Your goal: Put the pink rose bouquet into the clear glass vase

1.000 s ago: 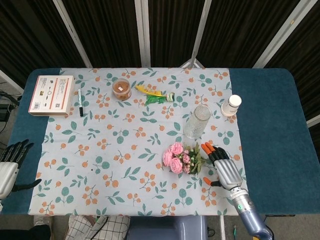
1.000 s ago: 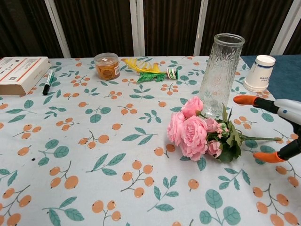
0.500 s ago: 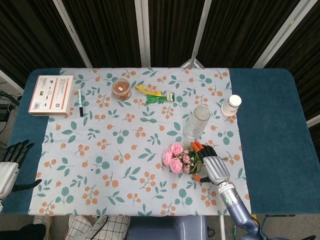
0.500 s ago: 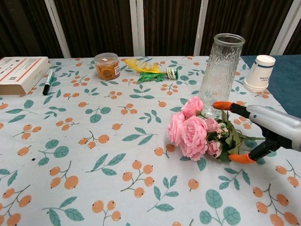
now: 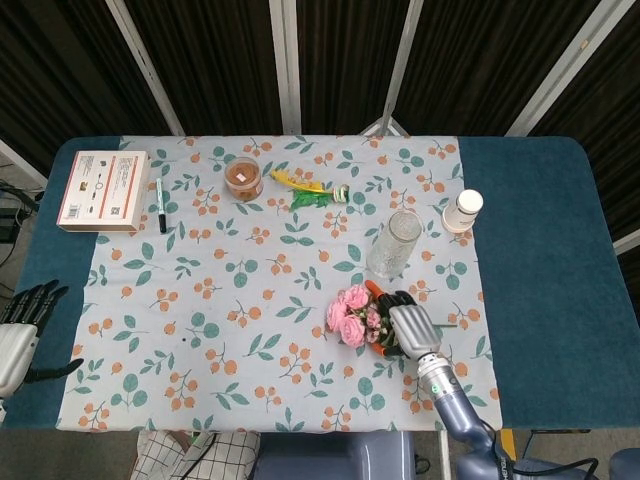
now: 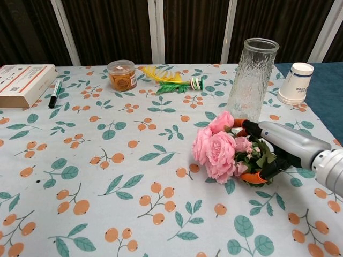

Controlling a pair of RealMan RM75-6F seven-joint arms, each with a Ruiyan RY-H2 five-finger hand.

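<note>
Chest view: right hand (image 6: 268,155) wraps the pink rose bouquet (image 6: 225,152) lying on the counter (image 6: 134,182) – fingers curled round its leafy stems, just beside the clear glass vase (image 6: 252,80).

My pink rose bouquet (image 6: 221,152), a cluster of pale and deep pink blooms with green leaves, lies on its side on the floral cloth with its blooms pointing left, just in front of the tall clear textured-glass vase (image 6: 252,79), which stands upright and empty.
</note>
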